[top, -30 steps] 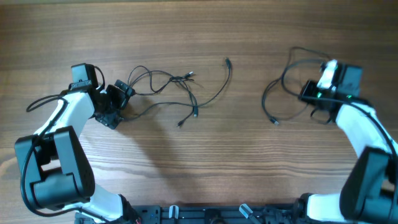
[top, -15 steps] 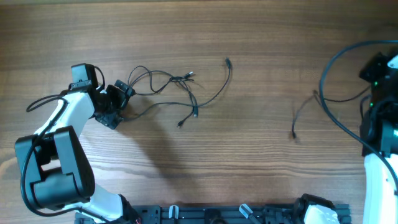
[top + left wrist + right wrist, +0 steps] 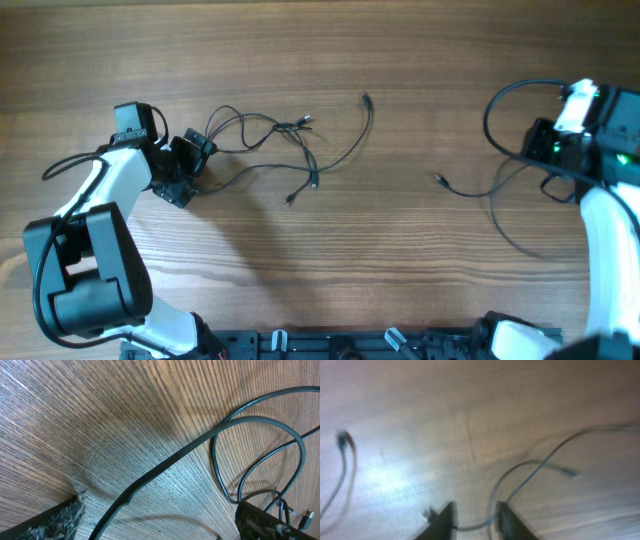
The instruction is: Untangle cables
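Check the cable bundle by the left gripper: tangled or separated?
Tangled. In the overhead view the cables beside the left gripper loop and cross over one another in one bunch.

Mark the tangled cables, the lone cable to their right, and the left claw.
tangled cables (image 3: 296,127), overhead view, on the knot where the strands cross.
lone cable (image 3: 440,180), overhead view, on its plug end.
left claw (image 3: 193,168), overhead view, midway between its open fingertips.

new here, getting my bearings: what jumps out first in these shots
A tangle of thin black cables lies left of centre on the wooden table, right beside the open left gripper. A lone cable trails on the right, by the right gripper.
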Controlling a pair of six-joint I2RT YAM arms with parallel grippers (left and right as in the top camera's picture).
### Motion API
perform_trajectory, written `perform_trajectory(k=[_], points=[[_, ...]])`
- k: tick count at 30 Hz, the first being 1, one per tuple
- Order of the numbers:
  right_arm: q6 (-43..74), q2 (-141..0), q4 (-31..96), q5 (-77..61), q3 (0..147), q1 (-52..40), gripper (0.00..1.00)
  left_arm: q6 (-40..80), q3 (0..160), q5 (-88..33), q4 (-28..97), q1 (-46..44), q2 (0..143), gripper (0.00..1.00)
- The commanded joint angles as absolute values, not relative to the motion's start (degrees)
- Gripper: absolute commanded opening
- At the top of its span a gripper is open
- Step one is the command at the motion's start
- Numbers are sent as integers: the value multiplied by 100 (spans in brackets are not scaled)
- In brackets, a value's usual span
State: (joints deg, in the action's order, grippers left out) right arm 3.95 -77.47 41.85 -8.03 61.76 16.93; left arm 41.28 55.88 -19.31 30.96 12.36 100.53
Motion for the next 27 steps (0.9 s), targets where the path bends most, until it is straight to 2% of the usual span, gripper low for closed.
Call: perform_trajectory(k=[1,6,8,12,22,24,25,26,27], points=[[825,-8536,4292,-845,6224,1669,100,4119,5583,-1835,3103,1210,10018,100],[2585,-9474,4278,718,6224,1669,100,4119,5583,-1833,3103,1210,10018,100],[2895,-9795,4278,1044,6224,1669,100,4119,5583,-1833,3103,1210,10018,100],[3385,-10265,4180,1052,6224,1669,100,4119,5583,-1835,3103,1210,10018,100],[3671,-11306,3339,764,6224,1669,98,4119,5583,-1833,3103,1210,10018,100],[3660,-11397,3085,766,6224,1669,82,4119,5583,-1833,3103,1210,10018,100],[3658,-11426,2941,766,6224,1669,65,4119,5583,-1833,3103,1210,10018,100],[3634,-11432,2825,764,6224,1669,25,4119,5583,-1833,3103,1210,10018,100],[3610,-11432,2729,749,6224,1669,4,4119,5583,-1835,3103,1210,10018,100]])
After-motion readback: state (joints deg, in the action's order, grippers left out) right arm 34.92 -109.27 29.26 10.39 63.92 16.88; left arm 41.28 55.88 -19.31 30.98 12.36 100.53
